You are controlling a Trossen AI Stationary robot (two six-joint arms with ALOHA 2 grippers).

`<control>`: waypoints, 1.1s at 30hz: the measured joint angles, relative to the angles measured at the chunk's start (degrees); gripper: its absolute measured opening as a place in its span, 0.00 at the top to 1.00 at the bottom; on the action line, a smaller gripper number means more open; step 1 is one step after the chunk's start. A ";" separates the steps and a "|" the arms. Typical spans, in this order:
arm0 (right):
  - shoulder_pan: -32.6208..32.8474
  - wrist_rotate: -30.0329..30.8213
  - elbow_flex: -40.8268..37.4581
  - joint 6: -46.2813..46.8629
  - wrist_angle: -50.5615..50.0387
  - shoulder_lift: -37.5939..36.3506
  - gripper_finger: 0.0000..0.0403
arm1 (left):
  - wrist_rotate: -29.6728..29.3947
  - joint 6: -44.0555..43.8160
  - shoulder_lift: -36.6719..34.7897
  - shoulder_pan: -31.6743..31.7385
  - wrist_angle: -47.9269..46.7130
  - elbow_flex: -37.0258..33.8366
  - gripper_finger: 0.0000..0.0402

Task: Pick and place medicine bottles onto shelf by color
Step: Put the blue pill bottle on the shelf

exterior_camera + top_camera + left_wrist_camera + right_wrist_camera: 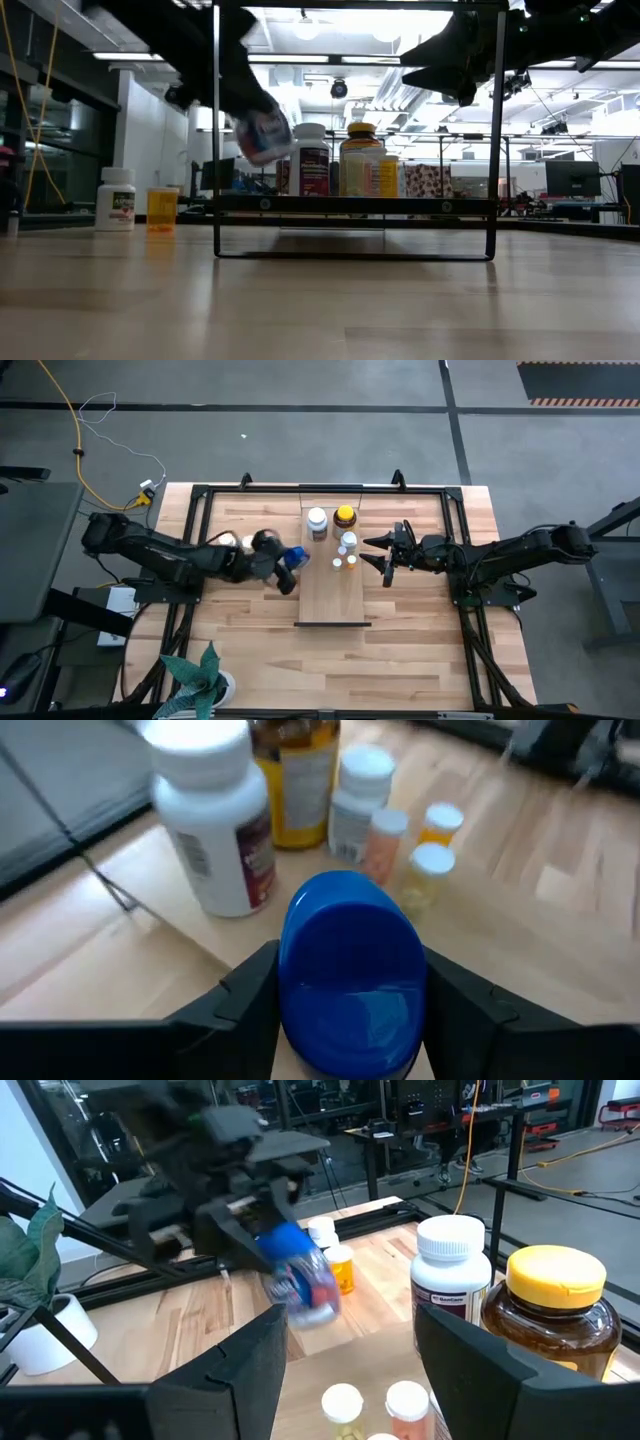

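Progress is judged to be past the halfway mark, since most of the medicine bottles are already gathered on the shelf (pixel 330 600), the long pale plank lying on the wooden surface (pixel 420 650) between the two arms. At the shelf's far end a white bottle with a dark red label (pixel 317 523) is seen beside an amber bottle with a yellow cap (pixel 345 518), and just in front of them a smaller white bottle (pixel 348 543) and a few tiny orange bottles (pixel 344 563) are grouped. A blue-capped bottle (pixel 296 558) is held pinched between the jaws of the left gripper (pixel 288 565), lifted clear of the surface and tilted, at the shelf's left edge near the standing group; its placing is not yet done. From the left wrist view the blue cap (pixel 350 960) is shown pointing away from the other bottles. The right gripper (pixel 385 552) is held just beside the shelf's right edge with its jaws spread and nothing between them. Off the shelf, further left on the surface, a white bottle (pixel 116 199) and a yellow bottle (pixel 161 209) are seen in the low view, so these are judged to remain to be moved. Whether the grouping by colour is final cannot be told
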 joint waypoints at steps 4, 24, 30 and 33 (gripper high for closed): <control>0.01 0.00 0.00 0.01 -0.05 0.00 0.48 | 8.00 4.56 6.62 5.02 -1.62 6.29 0.56; 0.01 0.02 0.00 0.01 -0.37 0.00 0.48 | 23.02 17.87 23.20 12.66 -17.36 25.51 0.54; -0.01 0.02 0.00 0.02 -0.37 0.00 0.48 | 22.85 20.73 23.21 13.16 -17.21 25.51 0.50; 0.00 0.03 0.00 0.02 -0.35 0.00 0.48 | 21.49 22.66 23.21 13.16 -16.87 25.51 0.45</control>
